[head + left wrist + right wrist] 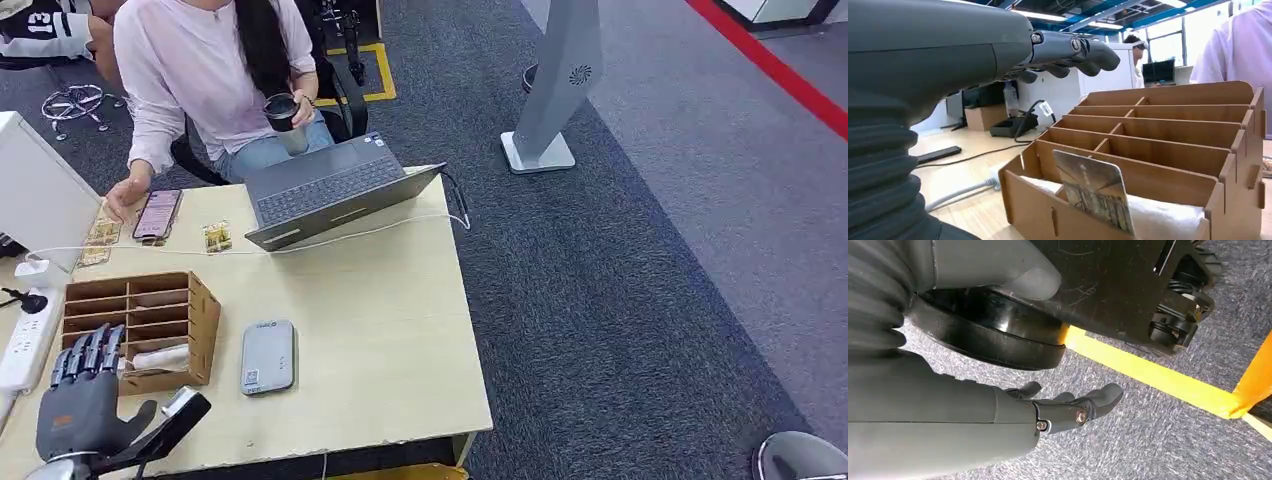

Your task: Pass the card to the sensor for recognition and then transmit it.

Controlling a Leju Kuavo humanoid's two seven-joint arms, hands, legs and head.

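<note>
the left hand (pixel 82 395) hovers empty with fingers spread just short of the wooden organizer (pixel 140 330), where the card (pixel 1095 197) leans in the nearest slot, so a thick-fingered reach risks shoving it flat or tipping the box.

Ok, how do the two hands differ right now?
The left hand is raised over the table, fingers pointing at the wooden organizer where the card stands; the right hand hangs over grey carpet near a yellow floor line. The left hand's fingers look fairly straight, the right's gently curled. Both hold nothing.
</note>
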